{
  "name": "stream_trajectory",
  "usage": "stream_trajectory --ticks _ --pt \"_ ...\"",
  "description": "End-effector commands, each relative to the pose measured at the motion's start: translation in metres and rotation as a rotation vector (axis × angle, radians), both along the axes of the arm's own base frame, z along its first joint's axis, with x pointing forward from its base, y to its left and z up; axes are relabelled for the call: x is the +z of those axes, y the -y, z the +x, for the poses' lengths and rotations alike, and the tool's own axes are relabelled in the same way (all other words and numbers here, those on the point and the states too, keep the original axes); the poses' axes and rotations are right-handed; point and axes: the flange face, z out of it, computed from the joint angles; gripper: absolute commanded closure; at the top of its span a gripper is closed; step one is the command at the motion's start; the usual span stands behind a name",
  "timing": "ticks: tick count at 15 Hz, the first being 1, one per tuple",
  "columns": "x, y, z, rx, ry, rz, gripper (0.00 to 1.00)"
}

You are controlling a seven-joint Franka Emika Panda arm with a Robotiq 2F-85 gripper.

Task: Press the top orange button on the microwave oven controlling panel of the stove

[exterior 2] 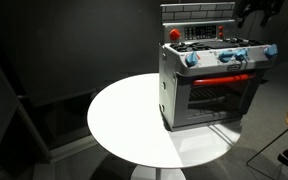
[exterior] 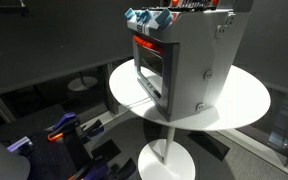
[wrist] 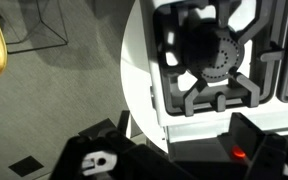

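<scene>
By the tabletop (exterior 2: pixel 124 120) edge, over the burners (wrist: pixel 209 50) of the stove (exterior 2: pixel 174 95), I hover mid-approach, my claw (wrist: pixel 194 160) too blurred to call open or closed; next I must drop forward to the microwave oven controlling panel (exterior: pixel 144 45) at its back.

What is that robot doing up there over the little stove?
A robot arm is working with a toy stove that stands on a round white table. Its gripper hangs in the air above the stove's top and touches nothing. The wrist view looks straight down on a burner. The top orange button on the panel at the stove's back has not been pressed yet.
</scene>
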Motion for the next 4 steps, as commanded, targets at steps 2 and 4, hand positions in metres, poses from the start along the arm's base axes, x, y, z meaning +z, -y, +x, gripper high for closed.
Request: stream_trajectory --ticks 2,4 --pt "0.0255 0.0032 -0.0236 -0.020 -0.095 0.040 0.00" --pt "0.0288 0.0049 -0.0288 -0.017 -0.132 0.049 0.00"
